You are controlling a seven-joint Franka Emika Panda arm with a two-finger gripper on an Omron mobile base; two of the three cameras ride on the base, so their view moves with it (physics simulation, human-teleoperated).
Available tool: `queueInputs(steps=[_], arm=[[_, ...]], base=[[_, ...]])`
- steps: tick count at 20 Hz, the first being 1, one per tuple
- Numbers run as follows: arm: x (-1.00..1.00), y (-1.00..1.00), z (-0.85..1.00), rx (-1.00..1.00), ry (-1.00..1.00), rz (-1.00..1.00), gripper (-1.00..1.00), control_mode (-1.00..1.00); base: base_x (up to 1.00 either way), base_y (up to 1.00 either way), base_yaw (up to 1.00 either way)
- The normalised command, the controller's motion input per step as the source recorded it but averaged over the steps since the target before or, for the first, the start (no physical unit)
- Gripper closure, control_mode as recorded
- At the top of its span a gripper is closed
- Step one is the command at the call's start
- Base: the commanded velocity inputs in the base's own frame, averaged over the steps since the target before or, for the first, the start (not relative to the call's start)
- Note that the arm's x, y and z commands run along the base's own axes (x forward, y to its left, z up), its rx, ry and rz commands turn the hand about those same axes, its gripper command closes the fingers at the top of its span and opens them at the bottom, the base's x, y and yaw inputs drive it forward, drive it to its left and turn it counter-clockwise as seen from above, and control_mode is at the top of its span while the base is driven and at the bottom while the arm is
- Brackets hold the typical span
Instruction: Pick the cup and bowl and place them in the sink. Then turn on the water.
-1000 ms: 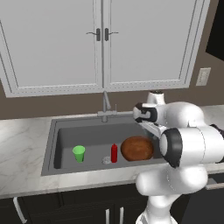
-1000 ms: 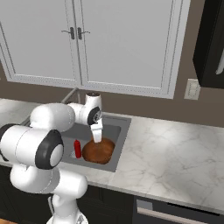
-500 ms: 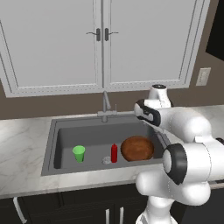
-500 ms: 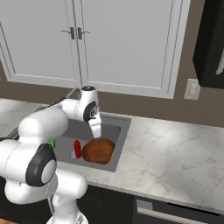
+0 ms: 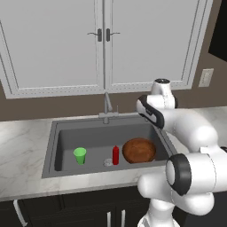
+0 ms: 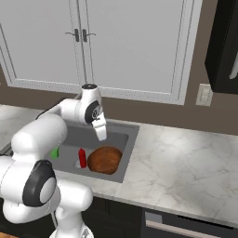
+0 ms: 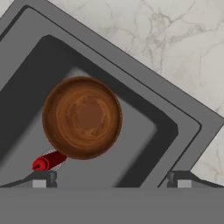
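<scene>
Left base view: one sink (image 5: 53, 146) is set in the marble counter (image 5: 22, 146), w/ one faucet (image 5: 106, 106) at its back edge. Three items are counted in the basin: one green cup (image 5: 80, 155) at left, one red bottle (image 5: 115, 155) in the middle, one brown bowl (image 5: 139, 150) at right, just beside the bottle. Two cabinet doors (image 5: 66, 44) are seen above. Right base view: the gripper (image 6: 101, 134) is held above the basin, over the bowl. Hand view: jaws are spread wide, nothing is held; both fingertips (image 7: 41, 179) are seen apart, the bowl below.
</scene>
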Motion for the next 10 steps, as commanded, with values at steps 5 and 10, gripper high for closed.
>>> queueInputs(steps=[5,10], arm=[[0.0,0.0,0.28,-0.01,0.0,0.04,-1.0,-1.0],[0.0,0.02,0.25,-0.02,0.0,0.04,-1.0,-1.0]], base=[[0.0,0.0,0.0],[0.0,0.0,0.0]])
